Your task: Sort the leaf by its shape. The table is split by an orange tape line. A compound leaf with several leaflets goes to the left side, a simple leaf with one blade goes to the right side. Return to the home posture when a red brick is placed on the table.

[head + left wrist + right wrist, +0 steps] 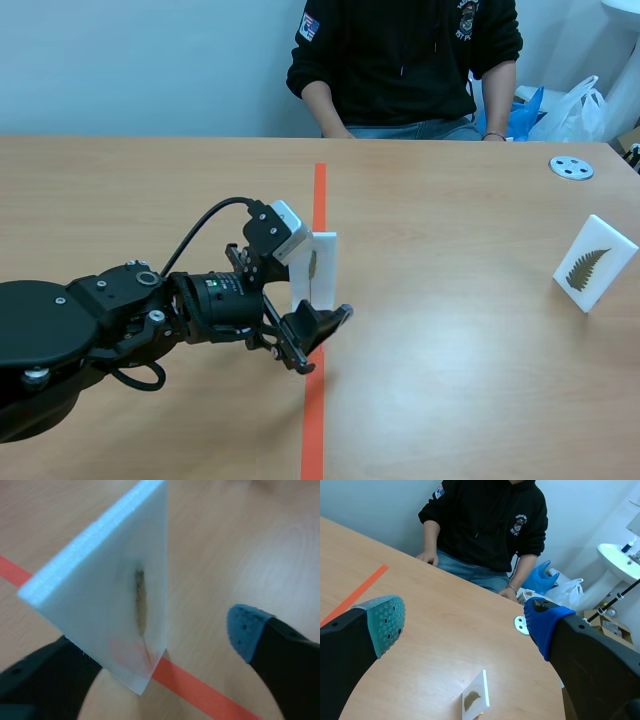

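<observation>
left gripper [155, 640]: fingers apart, not clamped. Blue pad [244, 626] stands off the card face w/ bare table between. Other finger [45, 680] sits right at the card's back, can't tell if touching

White card [115, 595] stands upright btwn those fingers, bottom corner on the orange tape line [200, 690]. Leaf [141, 600] on it = one narrow blade, blurred. Scene view: card is on the centre line approx mid-table, left arm [120, 320] comes in low, one finger either side of the card

right gripper [465, 620]: fingers wide apart, nothing btwn them, held above the table [450, 380]. Green pad [385, 620] one side, blue one [542, 625] the other

Ahead of and below it: fern card [475, 698], leaf w/ many leaflets, standing on the right side of the tape, well apart from the first card. In scene view it leans back a bit

Rest: white disc [571, 167] w/ holes near the far right of the table. Person [400, 60] in black hoodie seated across. Blue + white plastic bags [560, 105] beside them. Sink [620, 562] in right wrist view
</observation>
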Controlling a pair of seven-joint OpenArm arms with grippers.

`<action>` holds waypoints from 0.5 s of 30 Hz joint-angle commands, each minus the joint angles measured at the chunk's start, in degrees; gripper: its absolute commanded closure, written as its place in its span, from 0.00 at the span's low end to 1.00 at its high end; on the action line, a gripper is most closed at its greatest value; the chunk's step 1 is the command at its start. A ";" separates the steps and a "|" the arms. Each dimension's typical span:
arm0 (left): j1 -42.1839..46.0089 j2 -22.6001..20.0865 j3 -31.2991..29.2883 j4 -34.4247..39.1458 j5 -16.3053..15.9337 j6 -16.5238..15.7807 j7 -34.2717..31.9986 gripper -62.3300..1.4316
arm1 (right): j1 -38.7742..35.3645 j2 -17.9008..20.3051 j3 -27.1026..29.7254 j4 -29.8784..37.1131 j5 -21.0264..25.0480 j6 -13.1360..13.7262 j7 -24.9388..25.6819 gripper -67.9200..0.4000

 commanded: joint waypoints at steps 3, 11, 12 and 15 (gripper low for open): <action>-0.83 0.15 -0.48 0.81 -0.46 1.25 -1.62 0.50 | -0.13 0.61 0.02 0.04 0.13 -0.39 0.85 0.28; -0.83 0.15 -0.48 0.81 -0.31 1.25 -1.77 0.85 | -0.13 0.61 0.02 0.04 0.13 -0.39 0.85 0.28; -0.83 0.13 -0.48 0.81 -0.31 1.25 -1.77 0.88 | -0.13 0.61 0.02 0.04 0.13 -0.39 0.85 0.28; -0.83 0.13 -0.48 0.81 -0.31 1.25 -1.77 0.91 | -0.13 0.61 0.02 0.04 0.13 -0.39 0.85 0.28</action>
